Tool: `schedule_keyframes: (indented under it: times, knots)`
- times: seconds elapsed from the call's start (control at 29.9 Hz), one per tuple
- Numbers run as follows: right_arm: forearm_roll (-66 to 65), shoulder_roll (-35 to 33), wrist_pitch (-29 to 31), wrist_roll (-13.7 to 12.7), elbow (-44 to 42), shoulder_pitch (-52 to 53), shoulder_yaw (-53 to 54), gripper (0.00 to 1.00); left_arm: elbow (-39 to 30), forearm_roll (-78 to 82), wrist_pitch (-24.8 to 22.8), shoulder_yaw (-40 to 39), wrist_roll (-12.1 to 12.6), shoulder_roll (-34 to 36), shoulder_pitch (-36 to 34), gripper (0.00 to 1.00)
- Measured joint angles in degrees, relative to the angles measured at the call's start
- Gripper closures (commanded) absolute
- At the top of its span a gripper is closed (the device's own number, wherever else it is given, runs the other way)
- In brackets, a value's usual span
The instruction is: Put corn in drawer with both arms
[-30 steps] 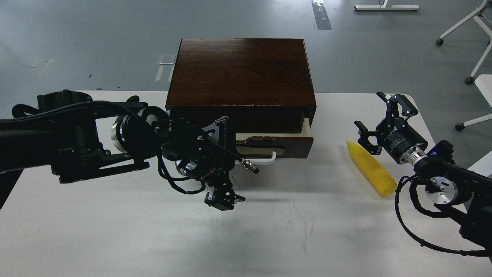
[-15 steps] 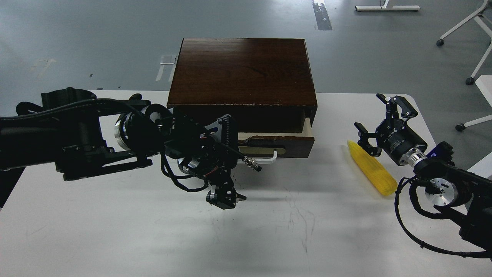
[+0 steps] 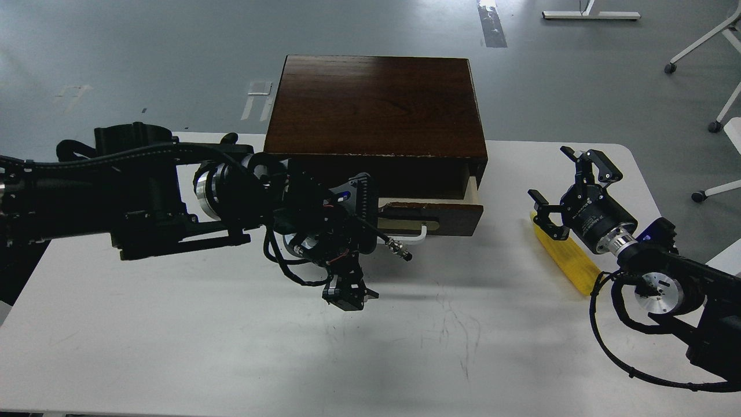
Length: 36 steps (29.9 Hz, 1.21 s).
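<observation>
Your right gripper [image 3: 564, 188], fingers spread, has crept over the bright yellow plastic corn cob [image 3: 564, 255] lying near the table's right edge, while your left gripper [image 3: 347, 292], state unclear, hangs before the dark-brown wooden drawer [image 3: 448, 211], barely ajar.

Corn [image 3: 566, 256] beneath spread right pincer [image 3: 564, 179], beside part-open drawer [image 3: 434, 210].
</observation>
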Motion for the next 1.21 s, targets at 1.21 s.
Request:
schedule_keyframes:
  times: [1.21]
  knots:
    - [-0.1, -0.2, 0.1, 0.0, 0.0, -0.3, -0.1, 0.0, -4.8, -9.6, 0.1, -6.8, 0.0, 3.1, -5.2, 0.02]
